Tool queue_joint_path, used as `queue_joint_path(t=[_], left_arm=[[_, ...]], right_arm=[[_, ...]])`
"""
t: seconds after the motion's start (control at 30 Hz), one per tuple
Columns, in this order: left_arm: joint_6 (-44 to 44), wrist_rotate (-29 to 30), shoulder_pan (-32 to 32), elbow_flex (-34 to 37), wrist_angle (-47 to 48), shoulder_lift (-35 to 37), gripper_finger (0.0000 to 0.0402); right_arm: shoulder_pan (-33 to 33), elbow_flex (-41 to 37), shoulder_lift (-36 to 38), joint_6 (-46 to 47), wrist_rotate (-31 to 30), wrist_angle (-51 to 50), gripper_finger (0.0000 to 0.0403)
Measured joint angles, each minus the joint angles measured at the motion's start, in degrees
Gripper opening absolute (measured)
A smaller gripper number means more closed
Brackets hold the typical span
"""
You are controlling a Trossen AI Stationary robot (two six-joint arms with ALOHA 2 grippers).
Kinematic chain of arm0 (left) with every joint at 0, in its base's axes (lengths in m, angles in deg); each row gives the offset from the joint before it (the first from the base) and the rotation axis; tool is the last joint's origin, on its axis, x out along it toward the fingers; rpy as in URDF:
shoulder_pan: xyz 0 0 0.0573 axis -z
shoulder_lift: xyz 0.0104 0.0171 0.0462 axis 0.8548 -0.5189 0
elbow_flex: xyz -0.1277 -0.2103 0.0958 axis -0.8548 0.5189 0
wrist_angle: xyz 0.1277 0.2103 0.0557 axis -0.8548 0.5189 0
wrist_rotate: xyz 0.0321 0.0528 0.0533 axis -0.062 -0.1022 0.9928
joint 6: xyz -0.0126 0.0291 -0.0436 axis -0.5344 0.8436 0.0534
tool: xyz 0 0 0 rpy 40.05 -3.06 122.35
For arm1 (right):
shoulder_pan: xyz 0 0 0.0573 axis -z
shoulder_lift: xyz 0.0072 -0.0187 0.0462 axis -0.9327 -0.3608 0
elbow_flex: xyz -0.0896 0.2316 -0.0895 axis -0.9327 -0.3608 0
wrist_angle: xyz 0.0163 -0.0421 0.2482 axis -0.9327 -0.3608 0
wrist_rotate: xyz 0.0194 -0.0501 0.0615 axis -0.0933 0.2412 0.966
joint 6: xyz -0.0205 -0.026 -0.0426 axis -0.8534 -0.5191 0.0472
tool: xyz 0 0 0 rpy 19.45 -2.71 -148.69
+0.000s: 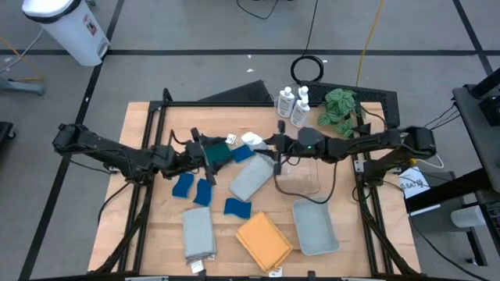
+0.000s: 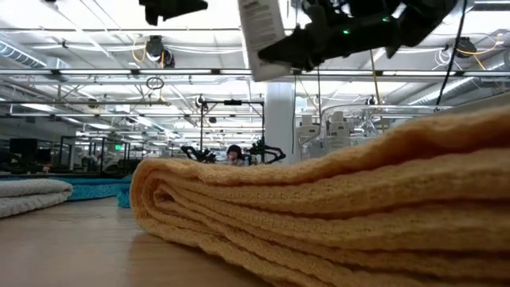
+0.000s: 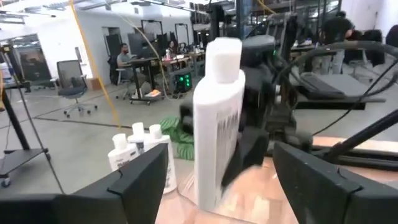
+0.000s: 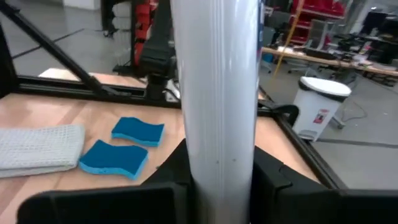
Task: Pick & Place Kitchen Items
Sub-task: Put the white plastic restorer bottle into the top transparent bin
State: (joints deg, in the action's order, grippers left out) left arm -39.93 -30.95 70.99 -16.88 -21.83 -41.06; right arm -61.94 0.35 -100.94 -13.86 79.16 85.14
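Big open workshop behind the wooden table [image 1: 148, 234]. Mid-table, a white bottle [image 3: 217, 118] hangs in the air between the two arms – looks like a handover. The right gripper [image 4: 217, 180] is pinching the bottle, the left gripper [image 3: 217, 180] has its fingers spread either side, clear of it. I'd back the left arm straight out to the left first – no brushing the bottle – then carry it upright.

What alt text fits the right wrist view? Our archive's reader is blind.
A white bottle stands upright, clamped between the right gripper's dark fingers. Beyond it, two blue sponges and a grey cloth lie on the wooden table.
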Motion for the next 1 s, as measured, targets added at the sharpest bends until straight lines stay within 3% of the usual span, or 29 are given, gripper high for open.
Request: queue_joint_path(t=[0.1, 0.3, 0.53, 1.0], left_arm=[[0.21, -3.03, -1.97, 3.70, -4.33, 0.57, 0.0290], [0.69, -18.48, -8.40, 8.16, -15.15, -1.86, 0.0270], [-1.27, -32.61, -13.49, 7.19, -21.88, -10.32, 0.0250], [-4.94, -32.06, -14.10, 3.03, -24.37, -18.42, 0.0250]], right_arm=[[0.88, -2.59, 2.84, 1.00, 0.18, 3.76, 0.0064], [1.06, -5.10, 4.46, 2.89, 3.96, 7.65, 0.0064], [1.01, -4.88, -0.37, 5.27, 8.49, 14.19, 0.0064], [0.60, 3.07, -12.75, 10.12, 14.09, 14.22, 0.0064]])
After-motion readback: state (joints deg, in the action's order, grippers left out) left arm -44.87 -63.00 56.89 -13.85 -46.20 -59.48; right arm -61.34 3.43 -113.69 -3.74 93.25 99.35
